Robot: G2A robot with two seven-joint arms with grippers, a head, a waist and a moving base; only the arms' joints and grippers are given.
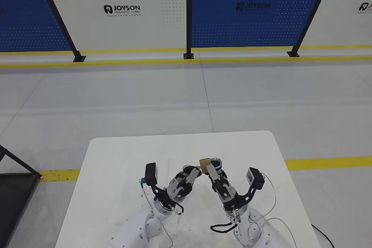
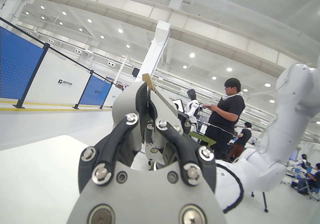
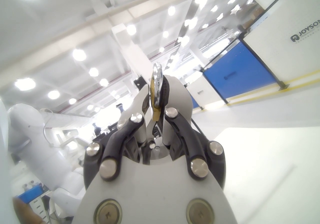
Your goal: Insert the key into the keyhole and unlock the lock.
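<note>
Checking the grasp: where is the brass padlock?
In the top view, the silver-shackled brass padlock is clamped in the right tool above the white table, close beside the left tool.

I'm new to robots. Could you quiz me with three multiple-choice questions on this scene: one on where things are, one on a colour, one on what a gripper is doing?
1. Where do the left gripper and right gripper meet?
A. Held up over the table
B. Lying flat on it
C. Far apart at its opposite edges

2. What colour is the body of the lock?
A. Red
B. Brass yellow
C. Green

3. How is the right gripper?
A. Wide open, empty
B. Shut on the lock
C. Hanging off the table

Answers:
1 A: they sit tip to tip above it in the top view.
2 B: yellow metal shows under the silver shackle.
3 B: its fingers squeeze the lock.
</note>
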